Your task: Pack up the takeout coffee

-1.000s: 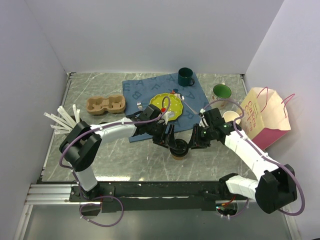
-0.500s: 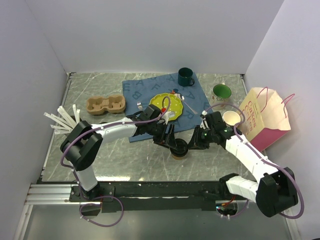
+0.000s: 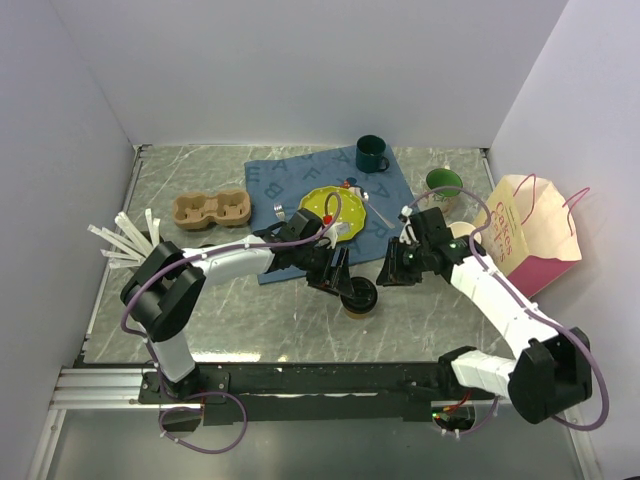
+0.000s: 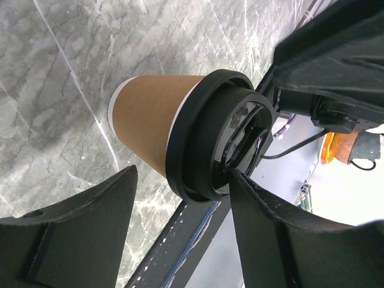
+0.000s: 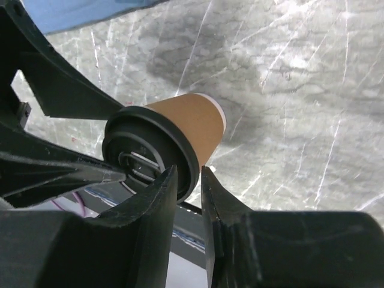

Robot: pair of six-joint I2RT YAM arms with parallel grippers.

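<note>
The takeout coffee (image 3: 358, 298), a brown paper cup with a black lid, stands on the marble table near the front middle. My left gripper (image 3: 342, 280) is open at its left. In the left wrist view one fingertip (image 4: 237, 175) touches the top of the lid (image 4: 225, 135), and the other finger (image 4: 90, 228) stays clear of the cup wall (image 4: 150, 120). My right gripper (image 3: 386, 274) hangs just right of the cup. In the right wrist view its fingers (image 5: 162, 192) stand a narrow gap apart over the lid's rim (image 5: 191, 165), holding nothing.
A pink paper bag (image 3: 530, 235) lies at the right with a tan cup (image 3: 462, 235) at its left. Behind are two green mugs (image 3: 371, 153) (image 3: 443, 183), a yellow plate (image 3: 332, 213) on a blue cloth (image 3: 290, 180), a cardboard cup carrier (image 3: 210, 209) and white sticks (image 3: 125, 240).
My right gripper drew in close to the lid, then shifted slightly, still close to it. The left gripper and the cup stayed put.
</note>
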